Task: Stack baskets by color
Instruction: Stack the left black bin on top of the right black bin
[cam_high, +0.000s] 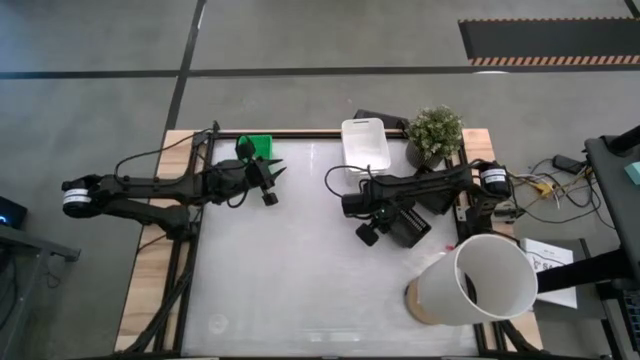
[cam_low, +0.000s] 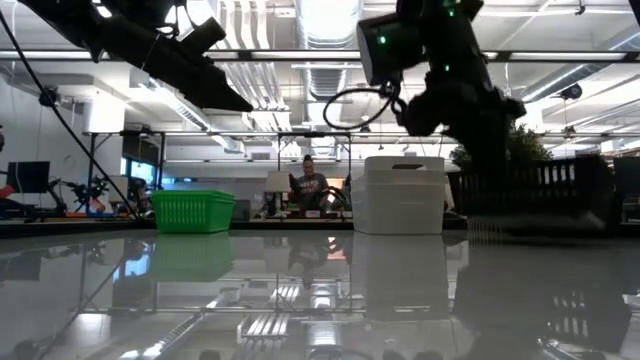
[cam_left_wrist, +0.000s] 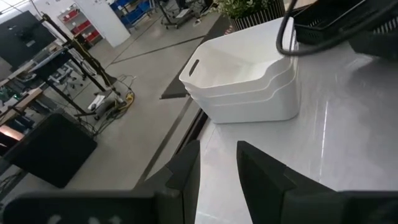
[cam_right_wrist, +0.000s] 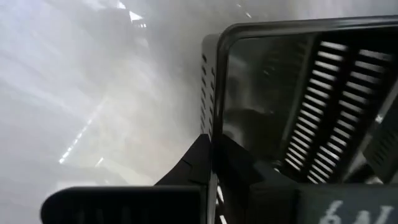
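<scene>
A black mesh basket (cam_high: 412, 226) sits right of the table's middle, and my right gripper (cam_high: 375, 222) is shut on its left end. In the low view this basket (cam_low: 535, 195) shows at the right, below the right arm. Three white baskets (cam_left_wrist: 242, 81), nested in a stack, stand at the far edge (cam_high: 365, 143). The green basket (cam_high: 256, 147) stands on its bottom at the far left (cam_low: 192, 211). My left gripper (cam_high: 275, 182) hovers just near of the green basket, open (cam_left_wrist: 217, 174), with nothing between its fingers. My right gripper pinches the black basket's end wall (cam_right_wrist: 214, 118) at the rim, one finger (cam_right_wrist: 198, 163) outside and the other inside. The fingers come from above, pointing down. Whether the basket's bottom is on the table, I cannot tell.
A potted plant (cam_high: 435, 135) stands at the far right corner, just behind the right arm. A large white cylinder (cam_high: 480, 285) lies at the near right. A person (cam_low: 308, 185) shows in the room beyond the table. The table's middle and near left (cam_high: 270, 290) are bare.
</scene>
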